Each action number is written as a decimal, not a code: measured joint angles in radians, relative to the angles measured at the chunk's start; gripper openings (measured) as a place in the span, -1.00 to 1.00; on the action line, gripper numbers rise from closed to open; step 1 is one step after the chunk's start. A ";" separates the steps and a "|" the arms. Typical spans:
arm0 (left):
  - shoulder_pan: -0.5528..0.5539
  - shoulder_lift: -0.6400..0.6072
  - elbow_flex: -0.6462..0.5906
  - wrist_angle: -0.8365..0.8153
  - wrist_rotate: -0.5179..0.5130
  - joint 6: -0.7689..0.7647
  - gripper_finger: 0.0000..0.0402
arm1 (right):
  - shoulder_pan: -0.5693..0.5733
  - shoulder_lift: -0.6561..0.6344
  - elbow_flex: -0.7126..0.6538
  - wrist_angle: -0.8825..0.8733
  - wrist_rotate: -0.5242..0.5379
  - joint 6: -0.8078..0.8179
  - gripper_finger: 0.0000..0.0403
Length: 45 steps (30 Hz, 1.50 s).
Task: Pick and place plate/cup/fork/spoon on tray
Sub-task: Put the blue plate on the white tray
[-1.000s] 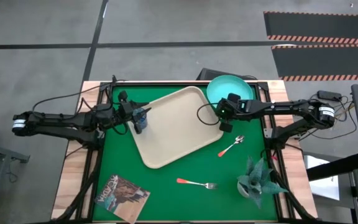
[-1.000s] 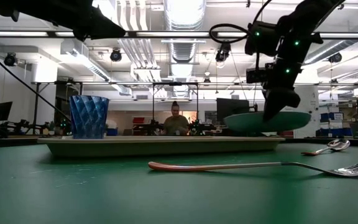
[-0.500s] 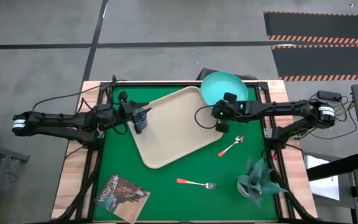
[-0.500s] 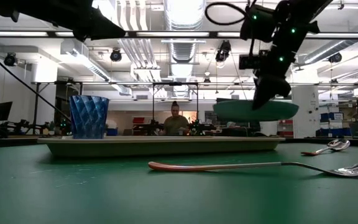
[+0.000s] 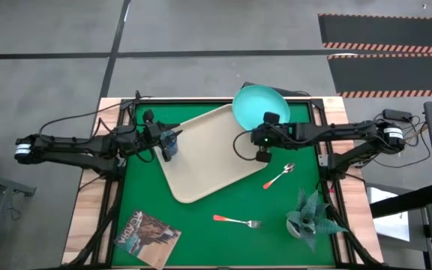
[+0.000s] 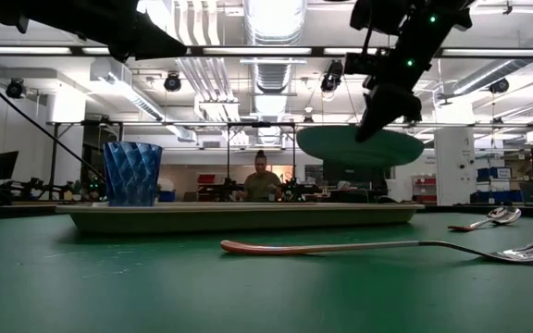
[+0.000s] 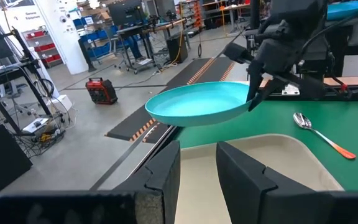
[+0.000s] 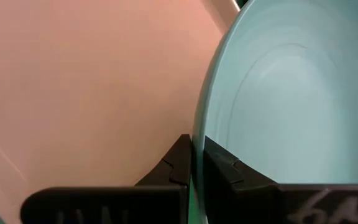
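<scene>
**Plate lifted higher and carried over the tray's far corner**

Compared with a second ago, the plate (image 5: 256, 103) has risen and moved toward the left arm's side: in the low view it hung just above the tray's rim before, and it now hangs well clear of it, tilted slightly. In the high view it has shifted from beyond the tray's corner to partly over that corner. The right claw (image 5: 261, 139) is pinched shut on the plate's rim, its two fingers (image 8: 185, 165) clamped on the edge. The left claw (image 5: 167, 142) has not moved; it hovers above the cup (image 5: 170, 145), fingers spread with nothing between them.

Count: one plate, one cup, one fork (image 5: 237, 220), one spoon (image 5: 279, 177), one tray (image 5: 208, 157).

The tray holds only the cup, standing upright at its edge nearest the left arm. The fork and spoon lie on the green tabletop (image 5: 201, 232), outside the tray, well apart from each other. A potted plant (image 5: 310, 214) and a magazine (image 5: 147, 234) also sit on the tabletop. A person (image 6: 261, 180) shows in the room behind.
</scene>
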 joint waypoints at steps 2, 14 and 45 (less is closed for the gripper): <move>0.000 0.000 0.000 0.000 0.000 0.000 -0.55 | 0.013 0.000 0.005 0.001 0.000 0.000 -0.95; 0.000 0.000 0.000 0.000 0.000 0.000 -0.55 | 0.080 0.001 0.006 0.081 0.000 -0.014 -0.95; 0.000 0.000 0.000 0.001 0.000 0.002 -0.55 | 0.108 0.001 0.006 0.187 -0.059 -0.022 -0.95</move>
